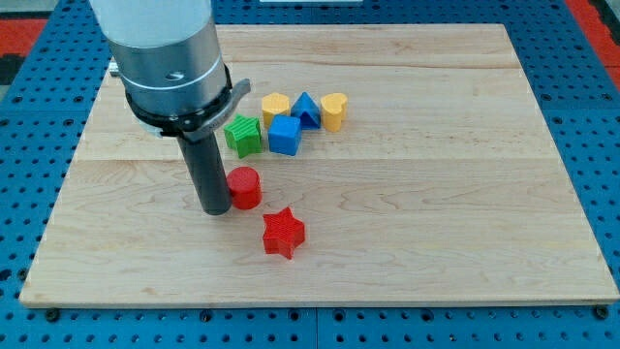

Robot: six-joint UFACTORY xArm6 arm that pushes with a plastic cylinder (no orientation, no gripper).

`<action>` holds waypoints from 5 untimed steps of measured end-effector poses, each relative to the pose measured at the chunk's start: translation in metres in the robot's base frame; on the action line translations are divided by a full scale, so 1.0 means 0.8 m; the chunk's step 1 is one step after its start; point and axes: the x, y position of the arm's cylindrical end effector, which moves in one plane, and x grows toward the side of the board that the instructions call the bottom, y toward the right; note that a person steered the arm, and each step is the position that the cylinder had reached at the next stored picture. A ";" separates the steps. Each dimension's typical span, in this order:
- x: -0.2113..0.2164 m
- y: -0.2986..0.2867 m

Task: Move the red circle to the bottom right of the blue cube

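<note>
The red circle (245,187) is a short red cylinder near the board's middle, below and left of the blue cube (285,135). My tip (215,208) rests on the board right against the red circle's left side. The rod and the large grey arm housing above it hide the board's upper left part.
A green block (243,135) sits left of the blue cube. A yellow block (275,105), a blue triangle block (306,110) and a yellow heart block (333,111) lie in a row behind it. A red star (283,233) lies below the red circle.
</note>
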 end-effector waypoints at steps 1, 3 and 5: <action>-0.019 0.053; -0.038 0.059; -0.001 0.027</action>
